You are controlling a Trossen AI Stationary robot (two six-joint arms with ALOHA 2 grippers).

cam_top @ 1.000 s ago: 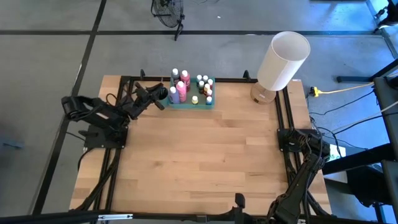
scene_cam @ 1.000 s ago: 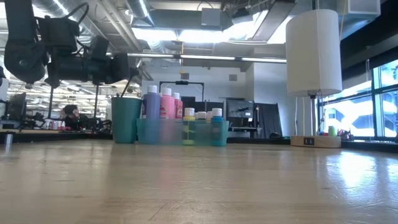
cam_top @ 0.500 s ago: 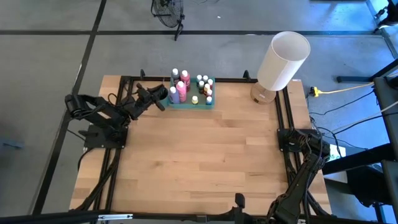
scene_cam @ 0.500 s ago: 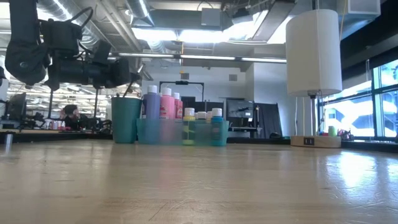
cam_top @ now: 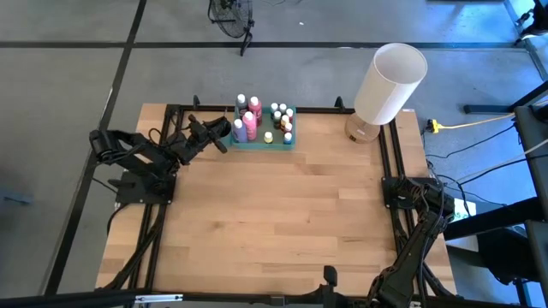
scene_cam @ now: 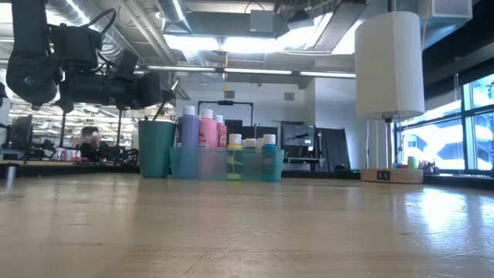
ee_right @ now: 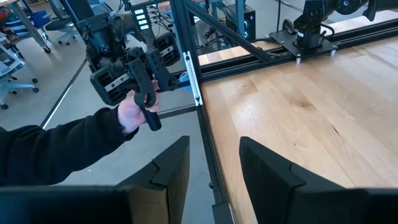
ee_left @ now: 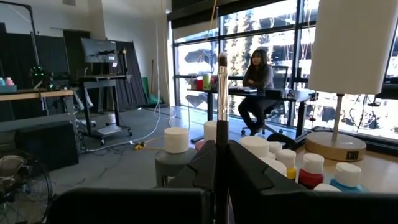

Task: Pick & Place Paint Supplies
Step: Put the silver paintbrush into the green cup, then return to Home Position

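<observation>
The desk (cam_top: 282, 214) is pale wood planking inside a dark metal frame. Just beyond the left arm's jaws, at its far edge, sits a teal cup (scene_cam: 157, 148) touching a translucent green tray (cam_top: 264, 142). The white lamp (cam_top: 390, 83) stands at the far corner, well apart from both jaws.

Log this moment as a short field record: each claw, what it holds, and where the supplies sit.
left claw: shut on paintbrush, raised beside the teal cup
right claw: open, empty, at the table's near edge
paint bottles: upright in green tray, far table edge
lamp: right of tray
</observation>
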